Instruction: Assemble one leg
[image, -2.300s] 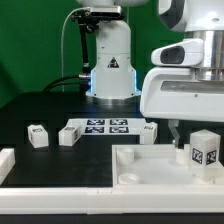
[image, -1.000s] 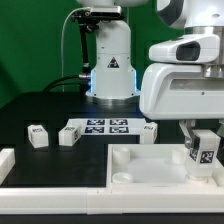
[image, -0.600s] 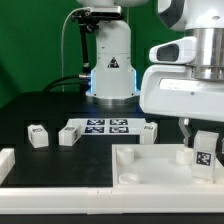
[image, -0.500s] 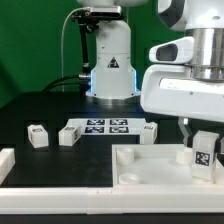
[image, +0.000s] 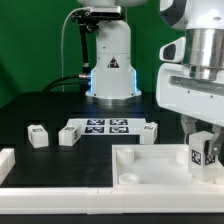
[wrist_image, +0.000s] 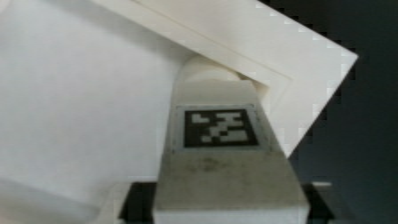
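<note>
My gripper (image: 201, 135) is opening around a white leg block (image: 203, 150) with a black-and-white tag, which stands upright at the far right corner of the large white square tray piece (image: 150, 165), in the exterior view's right. In the wrist view the leg (wrist_image: 222, 140) fills the middle, its far end at the tray's corner (wrist_image: 267, 60), with a black finger (wrist_image: 143, 200) on each side of it. Three more legs lie on the table: one (image: 38, 136) at the exterior view's left, one (image: 68, 135) beside the marker board, one (image: 149, 134) behind the tray.
The marker board (image: 105, 126) lies on the dark table between the loose legs. The robot base (image: 110, 60) stands behind it. A white rim piece (image: 8, 162) sits at the exterior view's left front.
The gripper has turned the leg at the tray's far right corner.
</note>
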